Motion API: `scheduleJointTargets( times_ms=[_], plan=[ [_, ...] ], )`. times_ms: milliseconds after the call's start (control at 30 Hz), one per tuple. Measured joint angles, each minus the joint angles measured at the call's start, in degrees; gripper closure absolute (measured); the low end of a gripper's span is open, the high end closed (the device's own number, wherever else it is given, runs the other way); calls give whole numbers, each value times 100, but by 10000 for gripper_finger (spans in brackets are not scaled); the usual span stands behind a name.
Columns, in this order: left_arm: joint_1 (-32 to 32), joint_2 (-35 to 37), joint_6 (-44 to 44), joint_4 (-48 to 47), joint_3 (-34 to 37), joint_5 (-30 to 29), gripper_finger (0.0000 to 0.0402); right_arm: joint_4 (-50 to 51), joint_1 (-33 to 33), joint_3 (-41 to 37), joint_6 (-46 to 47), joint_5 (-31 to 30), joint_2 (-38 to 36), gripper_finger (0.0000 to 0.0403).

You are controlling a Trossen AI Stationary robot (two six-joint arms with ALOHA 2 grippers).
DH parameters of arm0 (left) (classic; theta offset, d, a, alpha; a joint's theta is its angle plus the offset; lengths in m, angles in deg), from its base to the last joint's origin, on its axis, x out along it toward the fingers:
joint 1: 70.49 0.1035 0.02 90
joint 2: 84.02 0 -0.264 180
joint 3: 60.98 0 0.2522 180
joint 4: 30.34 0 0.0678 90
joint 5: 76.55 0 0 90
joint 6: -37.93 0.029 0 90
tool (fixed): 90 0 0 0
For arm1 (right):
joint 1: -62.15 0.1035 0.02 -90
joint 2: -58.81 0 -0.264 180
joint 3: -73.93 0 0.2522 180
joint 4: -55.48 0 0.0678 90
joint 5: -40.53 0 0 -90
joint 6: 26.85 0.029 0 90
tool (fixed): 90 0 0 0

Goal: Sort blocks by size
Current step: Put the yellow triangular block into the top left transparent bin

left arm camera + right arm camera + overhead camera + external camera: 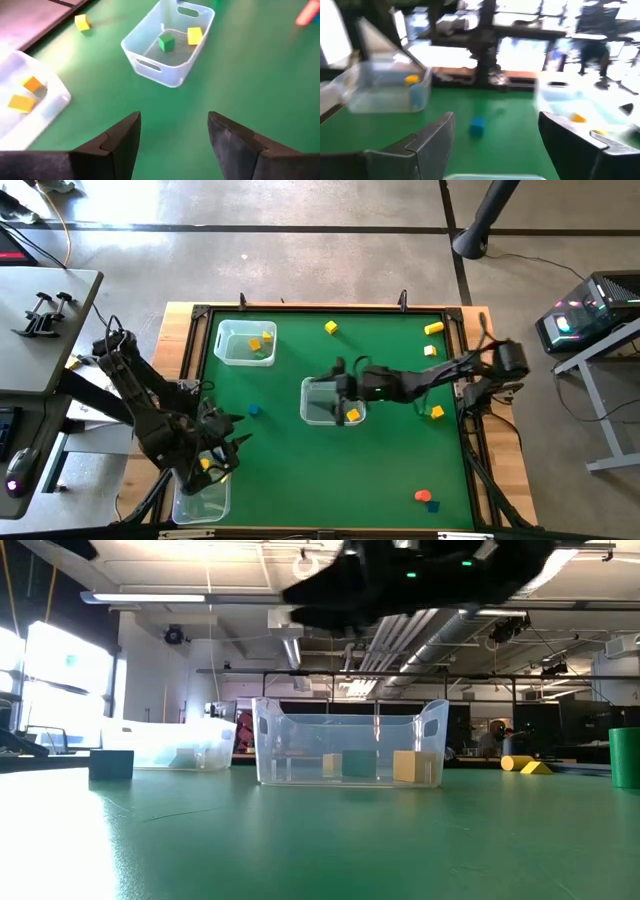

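Three clear plastic bins (246, 342) on a green mat (300, 460), wooden table edge (505, 490), grey concrete floor (330, 260)

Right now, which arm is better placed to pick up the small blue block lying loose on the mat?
Probably the left. Its open tool is near the blue block, with bare mat between. The right tool, also open, hovers over the middle bin, farther off.

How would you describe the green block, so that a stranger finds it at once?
Start at the clear bin in the middle of the green table, below the right end effector. Two blocks lie inside. The green block is the only green one there; its neighbour is yellow.
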Motion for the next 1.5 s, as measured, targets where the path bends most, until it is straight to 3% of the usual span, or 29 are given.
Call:
scheduleJointTargets(
  times_ms=[133,267,433,567,700,800,1100,1300,1500],
  plan=[
    [401,0,597,74,0,1,186,-302,-19,-846,161,-498,-699,117],
    [988,4,1780,714,2,303,186,-567,-20,-1481,374,-762,-1134,117],
    [2016,4,3917,2332,53,1500,186,-851,-18,-1936,605,-794,-1323,117],
    [2952,-8,5514,3991,505,2707,186,-894,-6,-2005,647,-794,-1329,117],
    [3907,-38,6459,5792,1278,3904,186,-827,78,-2005,637,-809,-1316,117],
    [4497,-44,6850,7150,1876,4430,186,-613,153,-2005,625,-1068,-1350,117],
    [5348,-44,7289,10115,3053,4486,186,658,395,-2003,784,-2343,-2008,117],
    [5371,-46,7189,10789,3428,4045,186,1602,417,-2003,924,-2612,-2903,117],
    [5302,-46,7296,10937,3447,4003,186,2346,330,-2001,600,-2912,-3836,117]
  ],
)
